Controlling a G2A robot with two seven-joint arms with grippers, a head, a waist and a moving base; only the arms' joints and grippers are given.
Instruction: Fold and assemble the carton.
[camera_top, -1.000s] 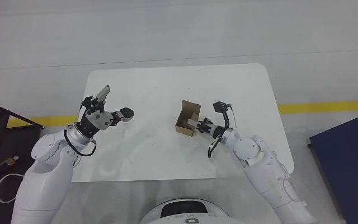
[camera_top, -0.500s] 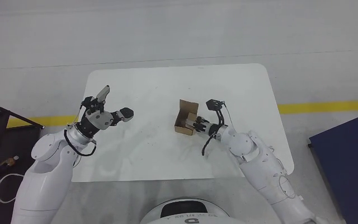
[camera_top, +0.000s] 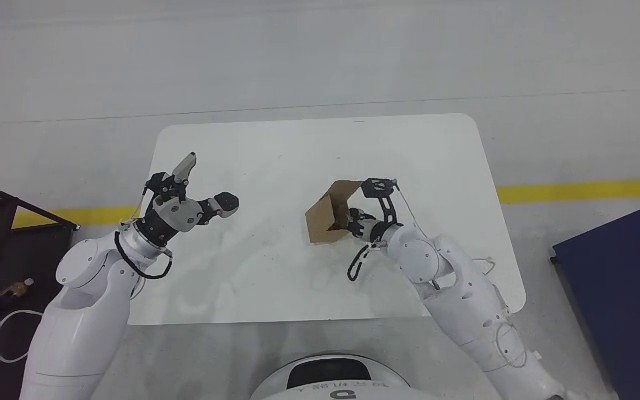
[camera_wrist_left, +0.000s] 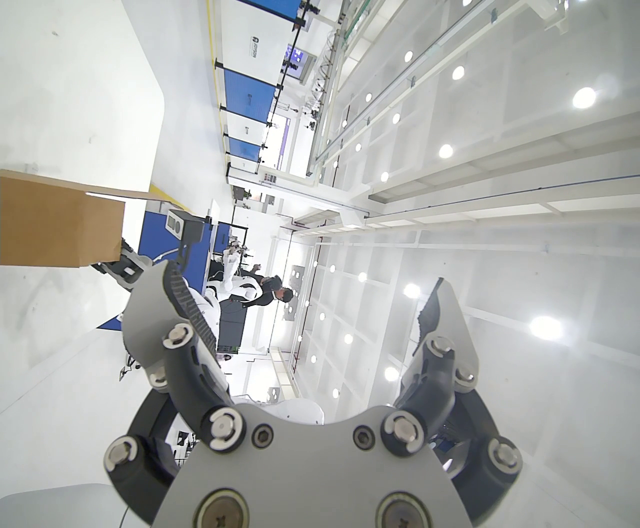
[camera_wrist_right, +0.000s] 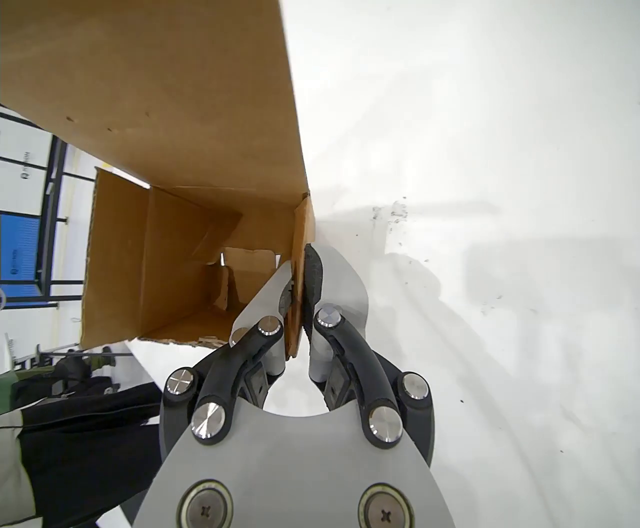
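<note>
Right gripper (camera_wrist_right: 301, 272), jaws closed on one wall of the carton (camera_wrist_right: 170, 100). In the right wrist view, one finger lies inside the box and the other outside, with the brown board's edge pinched between them. Past the fingers, this view looks into the carton's open interior, where folded inner flaps stand at the far end with a slit of light between them. The white table (camera_wrist_right: 475, 150) lies beside the gripped wall. Whether the carton rests on the table or is tipped off it cannot be told.

The top view gives the layout instead. The carton (camera_top: 325, 213) sits somewhat right of the table's (camera_top: 300, 150) middle, and the right gripper (camera_top: 356, 218) meets it on the side nearer the right arm.

The left gripper (camera_top: 208, 182) hangs over the table's left part, well apart from the carton, fingers spread wide with nothing between them. The left wrist view shows those spread fingers (camera_wrist_left: 172, 295) against the ceiling. Farther off, it shows the carton's plain outer face (camera_wrist_left: 55, 225), with the right gripper's dark fingers at its corner.

Blue panels (camera_wrist_left: 250, 100) stand beyond the table, and a yellow line (camera_top: 570, 190) crosses the floor.
</note>
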